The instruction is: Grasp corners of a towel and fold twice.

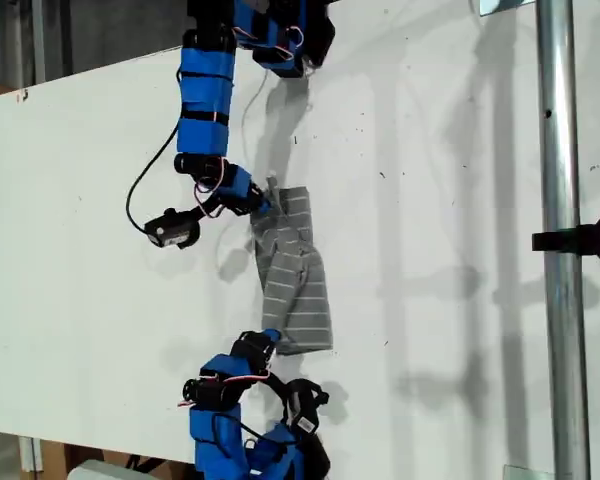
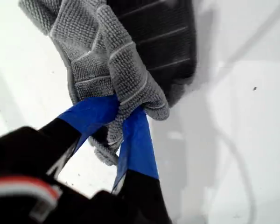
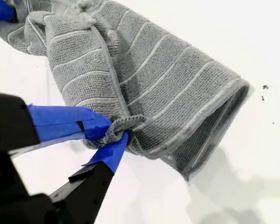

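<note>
The grey striped towel [image 1: 295,280] lies doubled over on the white table [image 1: 460,200], stretched between both grippers. My first gripper [image 1: 268,207], on the arm at the exterior view's top, is shut on a bunched, lifted end of the towel [image 2: 107,56]; its blue fingers [image 2: 137,140] pinch the cloth. My second gripper [image 1: 271,338], on the arm at the exterior view's bottom, is shut on a curled corner [image 3: 123,123] of the towel [image 3: 168,79]. A fold runs along the towel's side away from this grip. My first gripper [image 3: 1,10] shows at the cloth's far end.
A metal pole [image 1: 557,240] with a black clamp [image 1: 590,238] stands upright at the exterior view's right. A black cable [image 1: 145,180] loops beside the first arm. The table's edge runs along the exterior view's bottom left.
</note>
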